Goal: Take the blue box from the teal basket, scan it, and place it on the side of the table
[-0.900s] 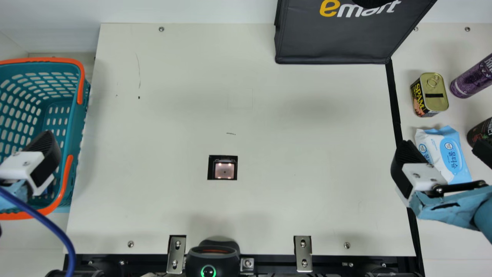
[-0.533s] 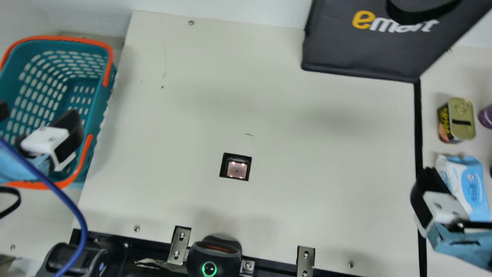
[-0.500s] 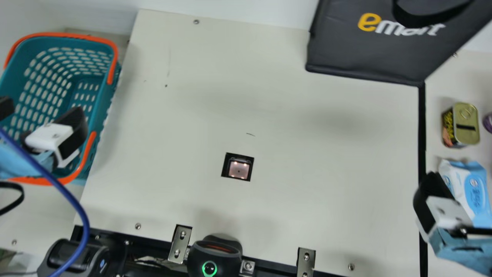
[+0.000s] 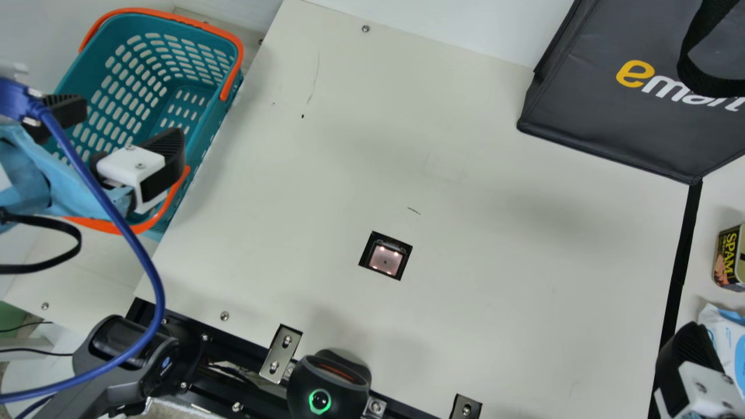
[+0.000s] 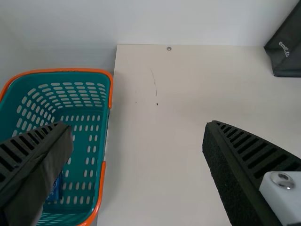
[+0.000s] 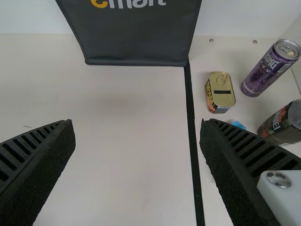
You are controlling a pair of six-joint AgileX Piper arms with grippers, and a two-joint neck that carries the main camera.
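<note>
Main view, left tool (image 4: 128,125): over teal basket (image 4: 214,131), spread wide.
Main view, right tool (image 4: 689,352): low at right edge of view, just beside wipes packet (image 4: 734,337).
Right tool state: spread wide, per right wrist view; pale table (image 4: 524,291) seen between its two sides.
Blue box (image 5: 55,189): inside teal basket, left wrist view; small patch of it visible, deep down, box partly hidden.
Teal basket: at table's left side, slotted walls, orange handles (image 4: 134,11) along the rim.
Scanner window (image 4: 386,258): set in the table, dark square surround, lit pinkish pane.
Black device (image 4: 329,384): at table's near edge, green ring glowing.
Dark bag (image 4: 628,128): far right part of the table, black strap on it.
Black strip (image 4: 678,273): runs from bag corner toward near edge.
Beyond strip, on the right: yellow-topped tin (image 4: 730,262), wipes packet, purple can (image 6: 268,70), dark can (image 6: 284,123).
Blue cable (image 4: 145,262): loops across left arm (image 4: 64,180) and table's near left corner.
</note>
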